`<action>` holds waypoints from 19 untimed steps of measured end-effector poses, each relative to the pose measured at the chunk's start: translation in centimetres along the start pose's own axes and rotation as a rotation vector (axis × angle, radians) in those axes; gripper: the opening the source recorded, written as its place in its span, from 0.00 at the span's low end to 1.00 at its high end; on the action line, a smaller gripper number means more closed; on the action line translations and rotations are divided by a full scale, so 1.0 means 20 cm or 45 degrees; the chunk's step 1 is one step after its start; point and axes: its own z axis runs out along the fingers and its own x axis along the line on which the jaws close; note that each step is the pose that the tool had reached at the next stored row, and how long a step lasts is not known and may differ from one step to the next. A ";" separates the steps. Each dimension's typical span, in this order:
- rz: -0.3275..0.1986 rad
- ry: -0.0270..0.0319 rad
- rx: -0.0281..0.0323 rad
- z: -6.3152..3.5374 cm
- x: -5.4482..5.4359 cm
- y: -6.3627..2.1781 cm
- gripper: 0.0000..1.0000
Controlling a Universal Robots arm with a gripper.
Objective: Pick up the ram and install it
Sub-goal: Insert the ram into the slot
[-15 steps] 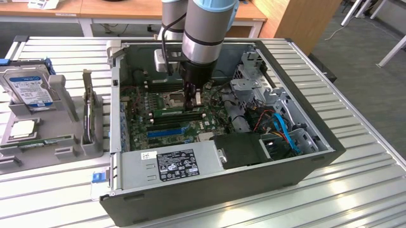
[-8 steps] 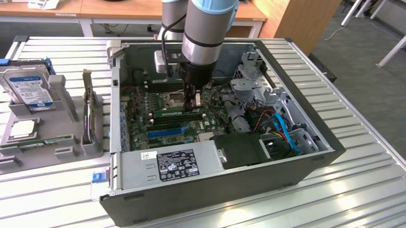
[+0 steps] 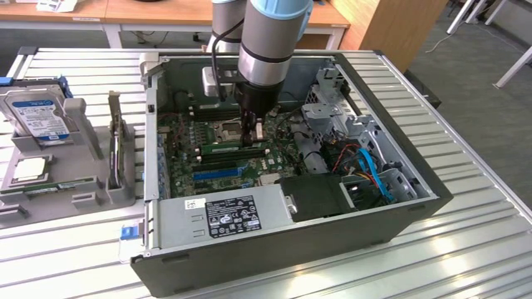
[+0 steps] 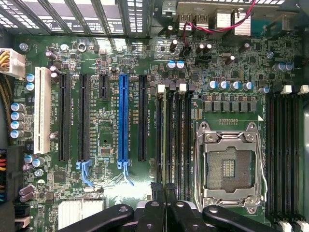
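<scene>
**Gripper (image 3: 256, 138) clenched over the ram slots beside the processor socket (image 3: 228, 129)**

We see the gripper reaching down into the open computer case (image 3: 291, 249), its two black fingers (image 4: 155, 193) pressed close together just beside the processor socket. In the wrist view the fingertips sit at one end of the bank of long black slots (image 4: 186, 140) that runs alongside the socket. The ram stick (image 4: 168, 140) stands edge-on in one of those slots, a thin green strip directly in line with the fingertips. In the exterior view it shows as a green bar just beside the socket, on the side towards the blue slot (image 4: 123, 121). We cannot tell whether the fingers pinch the stick's end or merely rest against it. The socket's metal frame lies flat around bare contacts.
</scene>
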 end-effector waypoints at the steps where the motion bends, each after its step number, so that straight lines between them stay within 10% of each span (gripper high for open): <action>1: 0.000 0.0000 0.0000 0.000 0.00 0.000 0.11; 19: -0.001 -0.0002 0.0000 0.018 0.00 -0.001 0.11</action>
